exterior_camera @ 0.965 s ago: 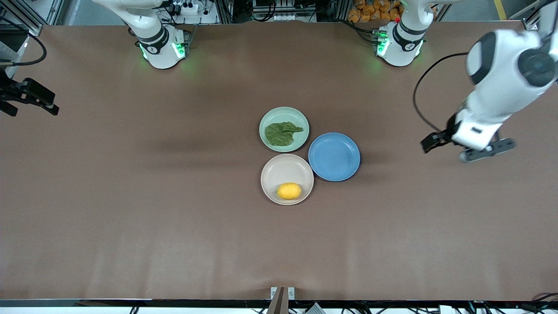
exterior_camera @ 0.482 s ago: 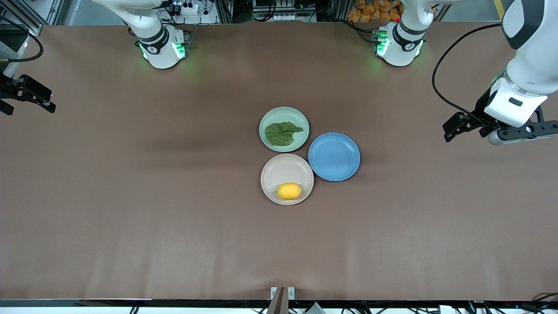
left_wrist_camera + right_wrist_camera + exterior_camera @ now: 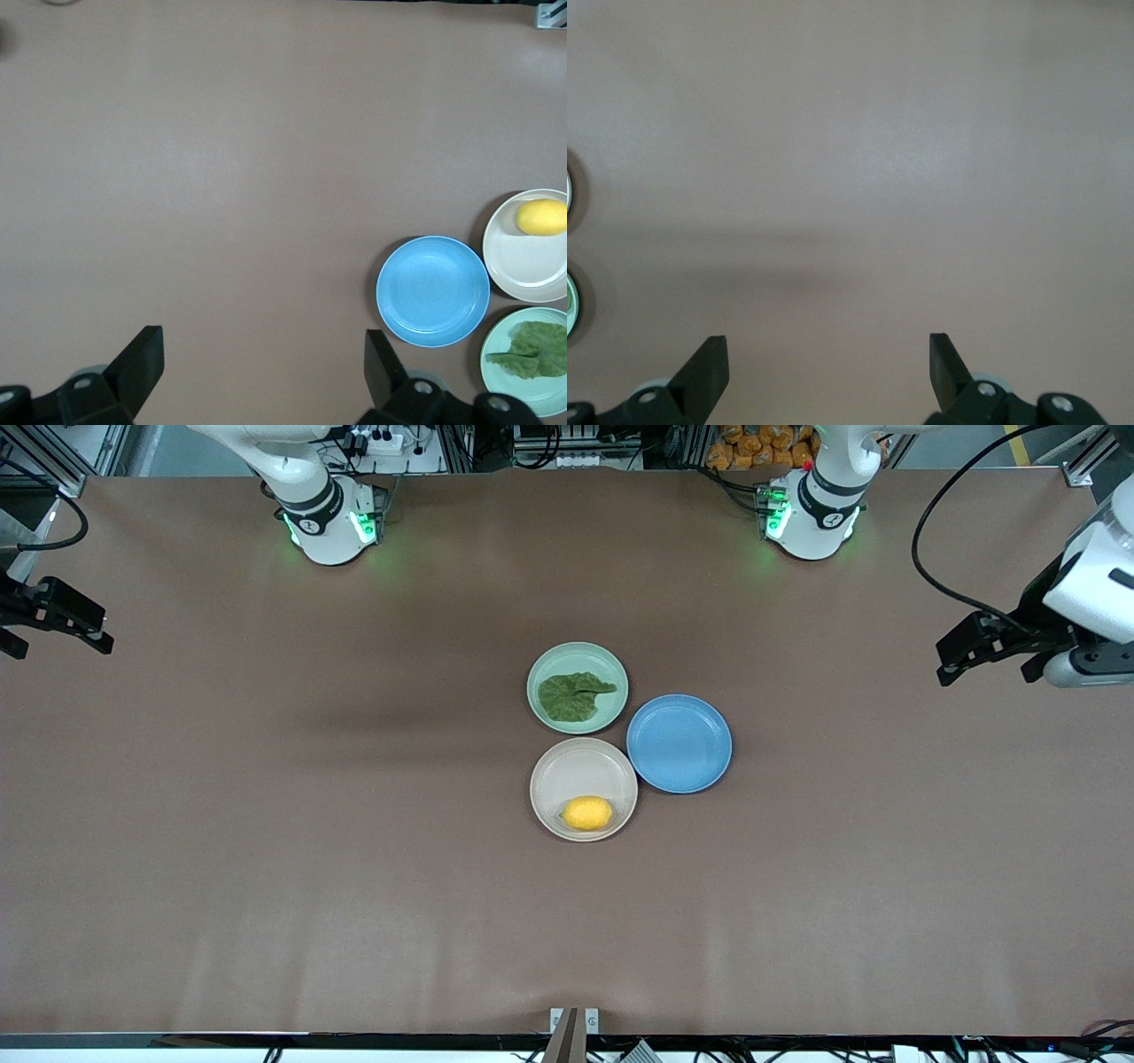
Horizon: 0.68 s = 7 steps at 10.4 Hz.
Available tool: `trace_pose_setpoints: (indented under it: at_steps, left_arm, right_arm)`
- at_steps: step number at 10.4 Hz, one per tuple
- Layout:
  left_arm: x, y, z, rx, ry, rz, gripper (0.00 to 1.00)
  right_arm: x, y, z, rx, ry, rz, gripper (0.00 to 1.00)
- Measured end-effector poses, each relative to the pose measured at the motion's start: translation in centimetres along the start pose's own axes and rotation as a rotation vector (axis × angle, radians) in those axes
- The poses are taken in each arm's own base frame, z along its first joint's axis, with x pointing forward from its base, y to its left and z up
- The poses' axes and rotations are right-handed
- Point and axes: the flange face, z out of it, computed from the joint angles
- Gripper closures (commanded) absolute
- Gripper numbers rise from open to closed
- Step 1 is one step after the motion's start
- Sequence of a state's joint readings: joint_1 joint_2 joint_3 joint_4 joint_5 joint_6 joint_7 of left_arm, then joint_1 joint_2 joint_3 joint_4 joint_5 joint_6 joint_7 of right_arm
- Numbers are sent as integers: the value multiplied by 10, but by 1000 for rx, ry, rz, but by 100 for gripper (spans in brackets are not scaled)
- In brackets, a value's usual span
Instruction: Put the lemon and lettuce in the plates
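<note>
The yellow lemon (image 3: 587, 813) lies in the beige plate (image 3: 574, 772), at the side nearest the front camera. The dark green lettuce (image 3: 574, 696) lies flat in the mint green plate (image 3: 580, 656). My left gripper (image 3: 992, 662) is open and empty, up over bare table at the left arm's end, well away from the plates. My right gripper (image 3: 55, 640) is open and empty over the right arm's end of the table. The left wrist view shows its open gripper (image 3: 263, 354), the lemon (image 3: 541, 217), the beige plate (image 3: 524, 273), the lettuce (image 3: 533, 349) and the mint plate (image 3: 493, 369).
An empty blue plate (image 3: 679, 744) lies beside both other plates, toward the left arm's end; it also shows in the left wrist view (image 3: 432, 290). The right wrist view shows its open gripper (image 3: 828, 359) over bare brown table.
My left arm has swung away from the plates toward its end of the table and toward its base. The right gripper has barely moved. Lemon and lettuce have stayed put.
</note>
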<state>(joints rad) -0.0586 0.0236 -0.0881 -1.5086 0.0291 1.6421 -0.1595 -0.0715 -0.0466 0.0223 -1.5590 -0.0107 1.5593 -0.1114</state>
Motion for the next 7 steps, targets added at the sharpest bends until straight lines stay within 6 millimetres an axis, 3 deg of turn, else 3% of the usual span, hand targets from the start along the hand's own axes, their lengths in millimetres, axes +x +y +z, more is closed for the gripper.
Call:
trace_pose_setpoints:
  at_steps: [7]
  left_arm:
    - [-10, 15, -9, -28, -54, 30, 0]
  right_arm:
    - [0, 1, -1, 0, 1, 1, 0]
